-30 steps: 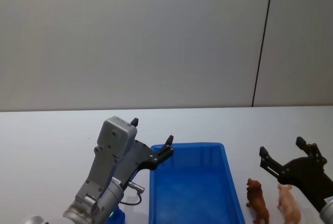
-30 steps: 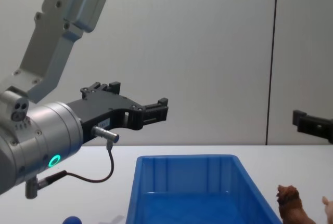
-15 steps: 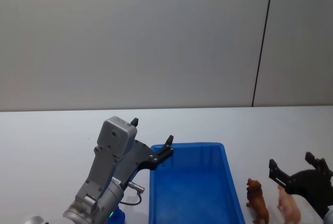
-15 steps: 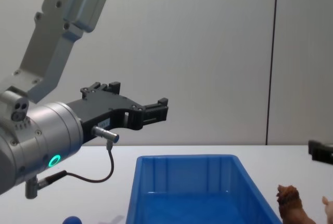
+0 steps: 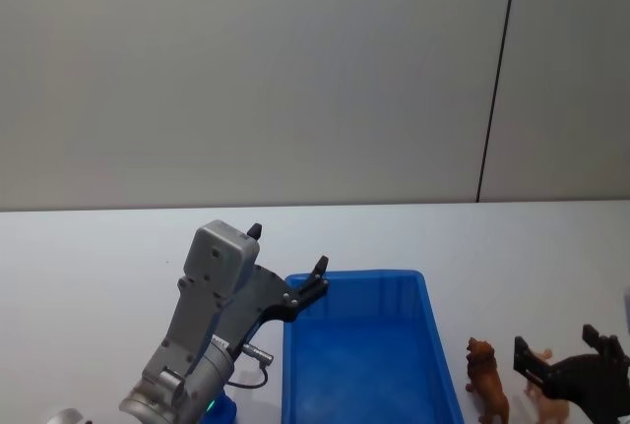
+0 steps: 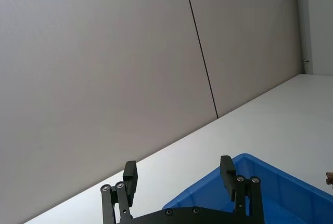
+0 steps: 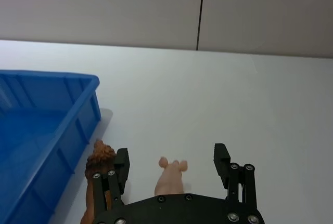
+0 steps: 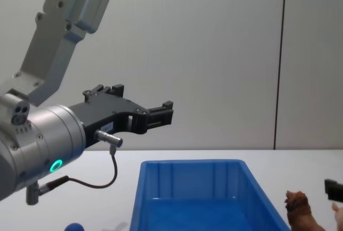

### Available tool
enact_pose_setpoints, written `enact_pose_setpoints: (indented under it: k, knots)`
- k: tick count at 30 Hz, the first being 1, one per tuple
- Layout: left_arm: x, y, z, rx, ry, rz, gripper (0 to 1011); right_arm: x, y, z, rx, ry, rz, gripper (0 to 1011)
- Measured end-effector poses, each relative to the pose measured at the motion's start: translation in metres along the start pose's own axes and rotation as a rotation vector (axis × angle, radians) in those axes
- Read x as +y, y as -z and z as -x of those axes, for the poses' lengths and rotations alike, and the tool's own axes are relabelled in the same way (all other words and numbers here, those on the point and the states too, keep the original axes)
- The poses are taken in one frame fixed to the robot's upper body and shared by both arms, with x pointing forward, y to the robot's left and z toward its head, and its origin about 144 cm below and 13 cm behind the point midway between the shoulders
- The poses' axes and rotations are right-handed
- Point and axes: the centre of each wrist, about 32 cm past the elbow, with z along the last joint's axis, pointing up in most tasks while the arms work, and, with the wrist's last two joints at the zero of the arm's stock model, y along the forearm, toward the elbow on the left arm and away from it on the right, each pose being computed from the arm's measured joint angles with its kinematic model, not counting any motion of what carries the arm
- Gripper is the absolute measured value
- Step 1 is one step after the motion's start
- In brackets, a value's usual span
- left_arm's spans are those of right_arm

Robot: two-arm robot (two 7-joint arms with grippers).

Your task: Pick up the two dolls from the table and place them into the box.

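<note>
Pink doll [image 7: 170, 178] stands on the bench [image 7: 270, 94] to the right of the box [image 7: 52, 74], one place farther out than the brown lion doll [image 7: 102, 152], which is just beside the box's right wall. Neither is in the box yet.

Right tool [image 7: 171, 154] is spread wide and empty, low over the pink doll, one finger either side of it. The box-side finger is hard up against the lion; touching or not, can't tell.

Step in hand, my read: grasp the pink doll. To do it well:
- Centre on the body, not the head.
- Go down until the pads are at mid-body.
- Keep the box-side finger clear of the lion's mane so closing doesn't tip it or pinch both.
- Doll is narrow against that opening, so close slowly.
- Lift above the box rim before crossing over.

Left tool [image 6: 178, 164] parked above the box's far left corner, fingers apart, nothing in them.

Views:
- Right wrist gives the straddle and the gap between the two dolls.
- Head view has the tool covering most of the pink doll.
- Chest view gives height: tool finger at about the lion's head level.
</note>
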Motion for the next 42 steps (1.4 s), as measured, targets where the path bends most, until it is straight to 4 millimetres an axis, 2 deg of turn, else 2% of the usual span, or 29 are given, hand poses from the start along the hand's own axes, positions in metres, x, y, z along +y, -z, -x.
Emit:
enact_pose_setpoints:
  k: [14, 24, 25, 35, 37, 42]
  knots:
    - [0.0, 0.0, 0.0, 0.0, 0.0, 0.0, 1002, -0.002, 0.015, 0.004, -0.005, 0.01, 0.091, 998]
    - [0.0, 0.0, 0.0, 0.0, 0.0, 0.0, 1002, -0.002, 0.024, 0.007, -0.012, -0.001, 0.139, 761]
    - [0.0, 0.0, 0.0, 0.0, 0.0, 0.0, 1002, -0.002, 0.024, 0.007, -0.014, -0.002, 0.143, 705]
    - [0.0, 0.0, 0.0, 0.0, 0.0, 0.0, 1002, -0.004, 0.025, 0.009, -0.021, 0.006, 0.145, 408]
    - [0.0, 0.0, 0.0, 0.0, 0.0, 0.0, 1002, -0.005, 0.024, 0.009, -0.024, 0.01, 0.137, 378]
    - [0.0, 0.0, 0.0, 0.0, 0.0, 0.0, 1001, -0.006, 0.019, 0.009, -0.03, 0.02, 0.106, 378]
